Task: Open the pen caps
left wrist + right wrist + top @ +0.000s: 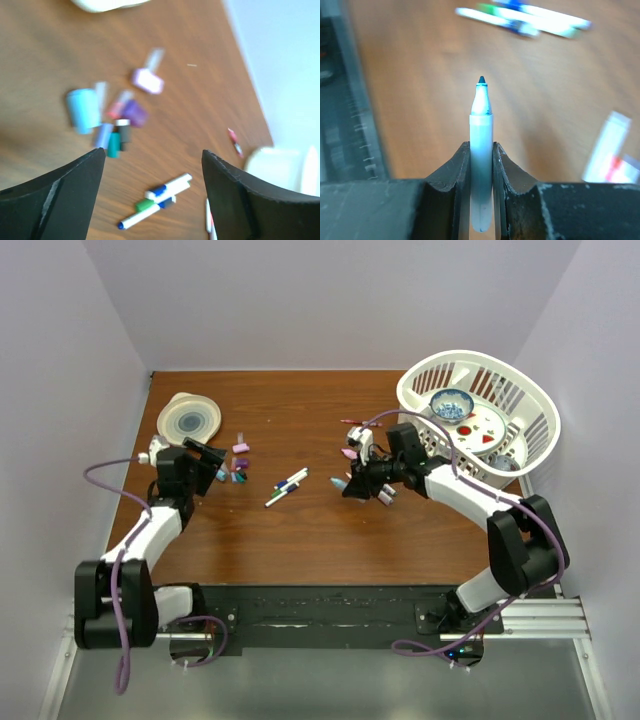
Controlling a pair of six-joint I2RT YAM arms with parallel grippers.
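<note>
The left hand (152,152) is spread wide over the pile of pen caps (134,113) on the table (50,50); the right hand (481,155), far from that pile, pinches a bare-tipped pen (481,115). The pen looks light, hard and slippery, so hold its middle

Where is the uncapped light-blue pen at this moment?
The pen is clamped in the right end effector, bare tip pointing outward; in the top view that is right of table centre, beside the white basket.
</note>
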